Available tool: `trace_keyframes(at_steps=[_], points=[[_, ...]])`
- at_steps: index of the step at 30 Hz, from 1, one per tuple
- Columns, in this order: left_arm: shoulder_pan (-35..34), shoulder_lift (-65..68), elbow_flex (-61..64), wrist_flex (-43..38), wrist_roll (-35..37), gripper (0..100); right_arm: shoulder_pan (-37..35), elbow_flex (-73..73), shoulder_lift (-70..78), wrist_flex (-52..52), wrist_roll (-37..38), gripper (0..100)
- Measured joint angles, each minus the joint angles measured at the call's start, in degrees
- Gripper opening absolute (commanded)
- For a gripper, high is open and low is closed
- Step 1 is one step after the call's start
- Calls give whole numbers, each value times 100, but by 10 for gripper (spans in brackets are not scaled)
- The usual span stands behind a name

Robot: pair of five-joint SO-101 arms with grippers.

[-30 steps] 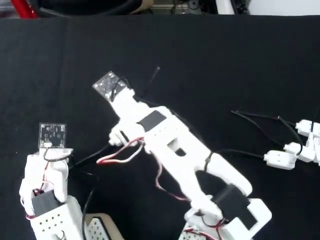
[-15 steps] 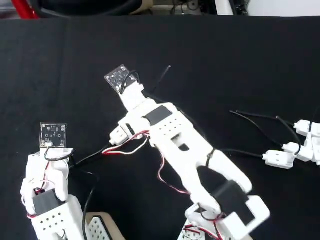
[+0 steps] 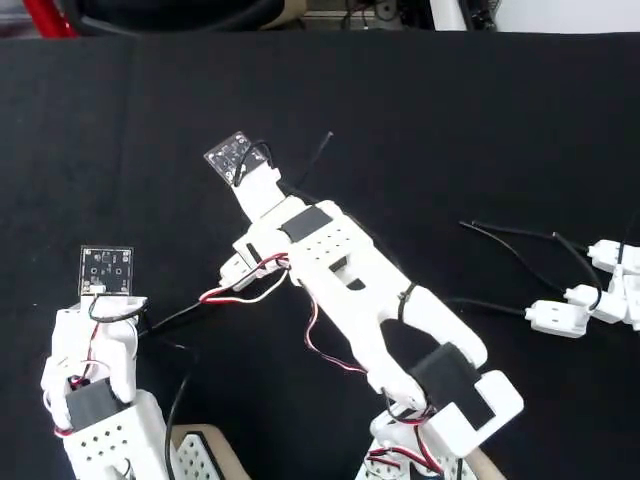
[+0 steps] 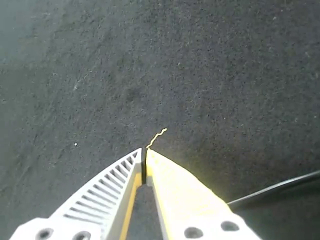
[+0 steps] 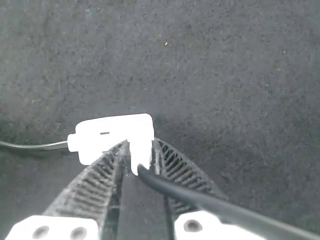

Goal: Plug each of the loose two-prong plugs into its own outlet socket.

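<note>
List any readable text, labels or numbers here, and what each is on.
None legible.
Dark square circuit board on the left wrist: specks, too small to read.
White plastic two-prong plug in the right pincer: one short dark dash, no letters.

You see a black cloth [image 5: 225,60] that looks matt and fuzzy. The plug [image 5: 112,132] is smooth white plastic. A black cable [image 5: 200,198] near it looks shiny.
</note>
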Motion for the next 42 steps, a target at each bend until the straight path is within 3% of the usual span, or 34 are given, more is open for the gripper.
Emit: trace_keyframes(at_steps=[22,32,37,42], points=[[0,0,0,62,0,30,-193,-651,1064,114,-35,11],[0,0,0,62,0,30,-79,-352,879,448,475,11],[0,0,0,62,0,30,299,448,325,440,826,11],[0,0,0,62,0,30,1380,1292,-290,387,1292,11]])
